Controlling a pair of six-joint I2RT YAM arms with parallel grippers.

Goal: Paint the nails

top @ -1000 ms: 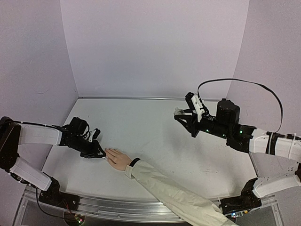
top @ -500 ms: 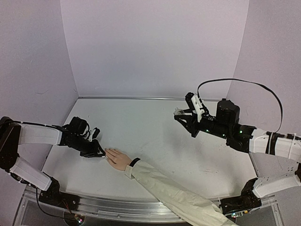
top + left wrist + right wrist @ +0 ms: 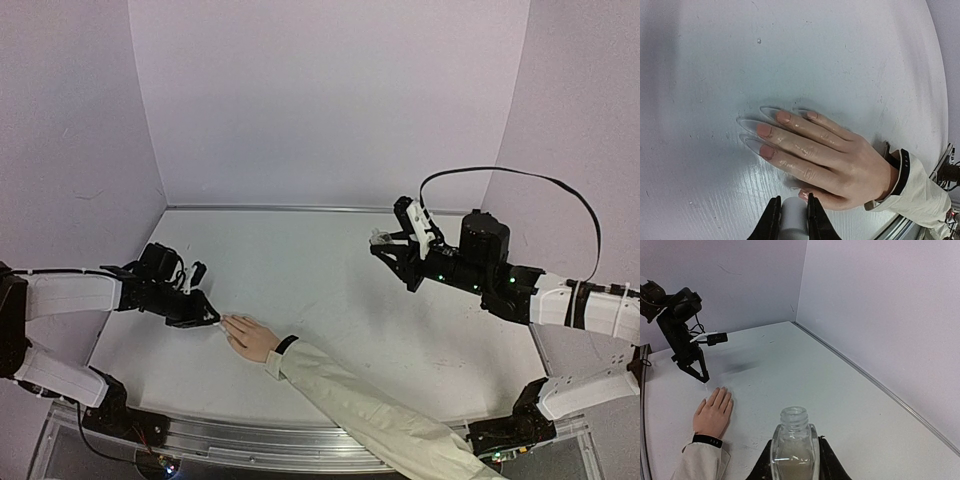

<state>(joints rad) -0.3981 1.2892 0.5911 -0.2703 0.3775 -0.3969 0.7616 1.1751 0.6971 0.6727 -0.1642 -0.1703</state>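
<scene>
Lilac walls (image 3: 330,100) are seen around a white table (image 3: 330,265), on which a hand (image 3: 840,165) is laid flat, palm down.

The left claw (image 3: 792,202) is clenched on a white cap (image 3: 794,220), judged to be the grip of the polish brush. The bristles cannot be made out. This claw is held just beside the hand, at its thumb edge. From the claw, the nails (image 3: 752,125) lie forward and across the hand, at the fingertips, the end farthest from the black wristband (image 3: 902,170) and the cream sleeve (image 3: 927,200). They are long, clear and pointed, with pink beds. The fingers' long axis runs from wristband to tips, and in the overhead view those tips are aimed at the left claw. A short sideways shift toward the tips is judged to be all that the coming stroke needs.

The right claw (image 3: 794,457) is closed around an open glass bottle (image 3: 793,427) and is kept well apart from the hand, off beyond its wrist end, so the left arm is much the nearer.

No brand, label or writing can be read on anything.
</scene>
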